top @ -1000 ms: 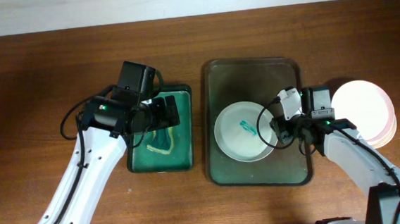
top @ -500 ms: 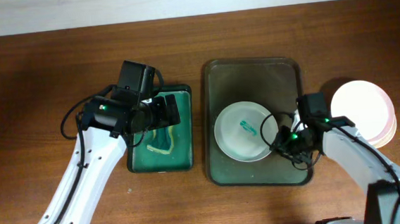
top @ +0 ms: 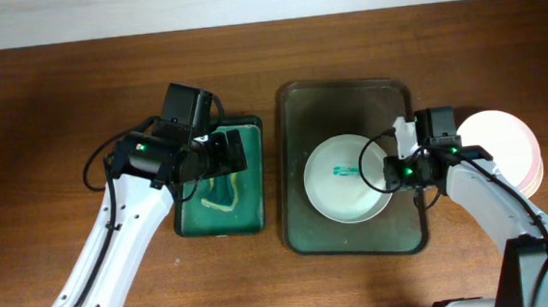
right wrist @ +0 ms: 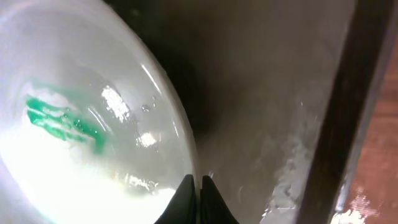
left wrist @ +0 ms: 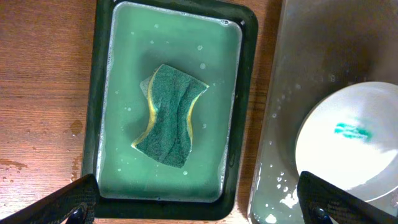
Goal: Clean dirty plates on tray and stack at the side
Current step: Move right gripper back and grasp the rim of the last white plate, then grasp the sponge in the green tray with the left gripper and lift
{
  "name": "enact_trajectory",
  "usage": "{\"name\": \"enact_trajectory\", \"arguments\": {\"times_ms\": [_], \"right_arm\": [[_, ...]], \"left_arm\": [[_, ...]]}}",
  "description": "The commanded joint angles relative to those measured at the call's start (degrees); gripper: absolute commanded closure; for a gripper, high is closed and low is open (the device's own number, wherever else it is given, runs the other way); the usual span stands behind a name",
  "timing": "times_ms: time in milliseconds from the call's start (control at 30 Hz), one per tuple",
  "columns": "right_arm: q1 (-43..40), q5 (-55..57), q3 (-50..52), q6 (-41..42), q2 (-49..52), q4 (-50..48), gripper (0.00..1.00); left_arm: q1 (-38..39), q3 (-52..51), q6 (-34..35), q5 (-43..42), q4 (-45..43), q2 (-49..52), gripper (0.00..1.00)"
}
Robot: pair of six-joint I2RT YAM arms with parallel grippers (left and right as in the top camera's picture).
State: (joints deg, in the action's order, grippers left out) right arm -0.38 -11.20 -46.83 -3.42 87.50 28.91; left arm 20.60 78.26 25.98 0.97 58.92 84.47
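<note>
A white plate with a teal-blue smear lies on the dark olive-grey tray. My right gripper is shut on that plate's right rim, its fingertips pinching the edge. A stack of plain white plates stands on the table to the right of the tray. My left gripper hangs open over the small green tray and holds nothing. The smeared plate also shows at the right of the left wrist view.
A green and yellow sponge lies in soapy water in the bright green tray, left of the big tray. Water drops spot the big tray's floor. Bare wooden table surrounds both trays.
My right gripper has closed on the plate's right rim. The plate has shifted a little to the right on the tray. The left arm has not moved.
</note>
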Motion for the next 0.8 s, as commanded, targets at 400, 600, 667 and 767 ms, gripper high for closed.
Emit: {"name": "enact_trajectory", "arguments": {"times_ms": [400,600,667,767], "right_arm": [[-0.1,1.3,-9.6,11.7,1.0,17.3,0.57],[-0.1,1.1,-8.7,13.0,12.0,13.2,0.71],[-0.1,0.9,-8.7,13.0,15.1,12.9,0.84],[-0.8,-0.2,-8.8,12.9,15.6,12.9,0.96]], "left_arm": [[-0.2,0.5,-1.3,-0.2,1.3,-0.5,0.0],[-0.2,0.5,-2.3,-0.1,1.2,-0.5,0.0],[-0.2,0.5,-4.9,-0.1,1.2,-0.5,0.0],[-0.2,0.4,-5.4,-0.1,1.4,0.0,0.0]]}}
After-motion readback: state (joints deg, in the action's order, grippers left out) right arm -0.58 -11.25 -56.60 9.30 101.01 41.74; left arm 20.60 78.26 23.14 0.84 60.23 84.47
